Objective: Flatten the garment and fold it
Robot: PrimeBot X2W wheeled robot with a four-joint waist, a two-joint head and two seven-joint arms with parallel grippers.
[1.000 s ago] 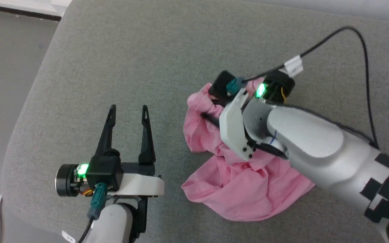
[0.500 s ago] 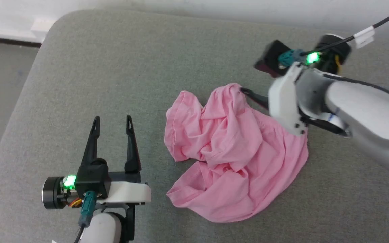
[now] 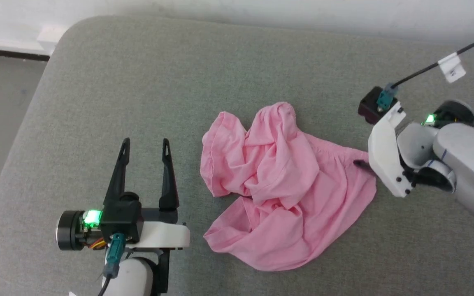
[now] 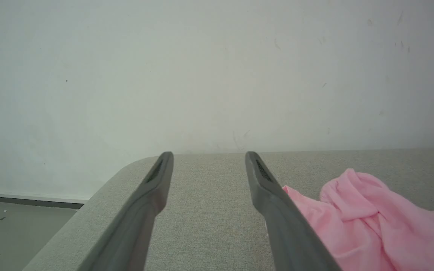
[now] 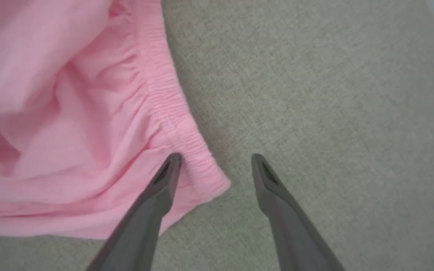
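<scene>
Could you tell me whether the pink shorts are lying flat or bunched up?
Bunched up: the shorts lie in a wrinkled heap on the grey cushion, with folds overlapping.

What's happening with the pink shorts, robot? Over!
Left gripper open, empty, beside the shorts. Right gripper open at the waistband corner. Shorts crumpled on the grey cushion, not yet flat. No obstacle seen.

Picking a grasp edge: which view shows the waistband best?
Right wrist view: the waistband runs close, sharp, corner by the right fingers. Head view shows it small at the shorts' right edge. Left wrist view: bunched fabric, band indistinct.
</scene>
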